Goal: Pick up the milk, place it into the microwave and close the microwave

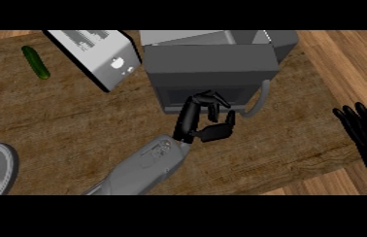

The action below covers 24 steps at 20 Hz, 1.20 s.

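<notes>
Brown wooden counter (86, 114): grey boxy microwave (211, 73) looks partly open, milk unseen (presumably inside). Left hand (204, 119), fingers curled on nothing, hovers at its door; right hand (353, 126) rests open. Task seemingly nearly done.

I see a counter (86, 124) of brown wood with rough-looking grain, matt. The microwave (211, 66) looks like smooth grey metal, its door (208, 93) dull, its handle (261, 102) paler. The cucumber (35, 62) has a green, slightly glossy skin. My left hand (201, 119) looks like matt black plastic.
</notes>
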Available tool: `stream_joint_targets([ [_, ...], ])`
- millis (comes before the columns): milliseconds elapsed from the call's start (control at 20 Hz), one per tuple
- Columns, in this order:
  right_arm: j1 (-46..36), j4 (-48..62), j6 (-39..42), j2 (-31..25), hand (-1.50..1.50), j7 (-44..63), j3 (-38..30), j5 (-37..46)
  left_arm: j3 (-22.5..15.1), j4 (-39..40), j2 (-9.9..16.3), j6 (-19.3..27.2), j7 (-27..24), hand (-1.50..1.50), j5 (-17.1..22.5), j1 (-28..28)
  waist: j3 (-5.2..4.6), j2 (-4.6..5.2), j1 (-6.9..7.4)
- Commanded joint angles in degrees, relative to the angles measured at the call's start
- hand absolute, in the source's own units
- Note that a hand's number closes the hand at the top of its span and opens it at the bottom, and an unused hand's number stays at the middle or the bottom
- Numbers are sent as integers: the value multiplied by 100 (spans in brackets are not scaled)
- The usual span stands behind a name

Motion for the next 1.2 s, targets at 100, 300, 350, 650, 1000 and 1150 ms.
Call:
stream_joint_targets([
  [100, -300, -94, 42, -243, -150, 167, -209, -168, 183, 217, 2, 523, 68, -150, 509, -548, 10, 66, -179],
  [300, -697, -338, -451, -840, 150, 15, -846, 639, 246, 463, 2, 698, 143, -150, 721, -626, -9, 70, -341],
  [350, -798, -315, -530, -851, 150, -19, -887, 712, 389, 403, 2, 799, 139, -150, 864, -670, -3, 86, -246],
  [650, -956, -303, -671, -1061, 150, 23, -1003, 987, 472, 267, 2, 987, -169, -150, 1230, -698, -2, 166, -255],
  [1000, -1183, -209, -744, -1155, 150, 47, -1062, 1072, 433, 320, 2, 983, -293, -150, 1605, -803, 16, 220, -227],
  [1150, -1255, -190, -809, -1111, 150, 78, -1026, 1104, 442, 332, 2, 1016, -333, -150, 1741, -860, 18, 243, -237],
])
